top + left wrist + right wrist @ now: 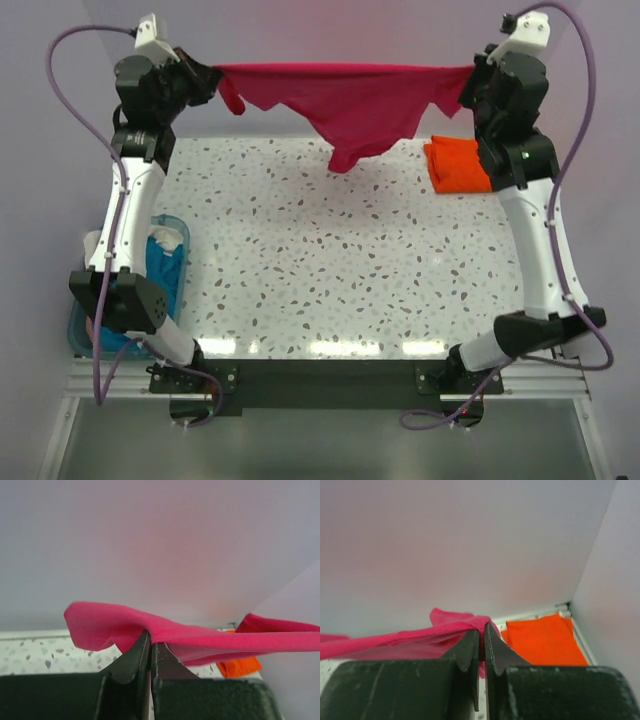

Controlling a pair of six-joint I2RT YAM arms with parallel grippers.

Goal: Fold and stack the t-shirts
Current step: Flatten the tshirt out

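In the blue bin (172, 221) at the table's (330, 270) left edge: crumpled blue cloth (163, 272) and a white piece (166, 239). Pinched shut with left gripper (208, 77) and right gripper (468, 86) on opposite ends of the magenta t-shirt (350, 110), stretched in the air over the far edge. Folded flat at the far right corner: the orange t-shirt (458, 166).

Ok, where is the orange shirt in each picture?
Top external: the orange shirt lies folded at upper right, on the table.
Left wrist: only a bit of the orange shirt shows, lower right, below the pink shirt.
Right wrist: the orange shirt lies flat at lower right.
Shared landmark: the pink shirt, stretched beside the orange one in every view.
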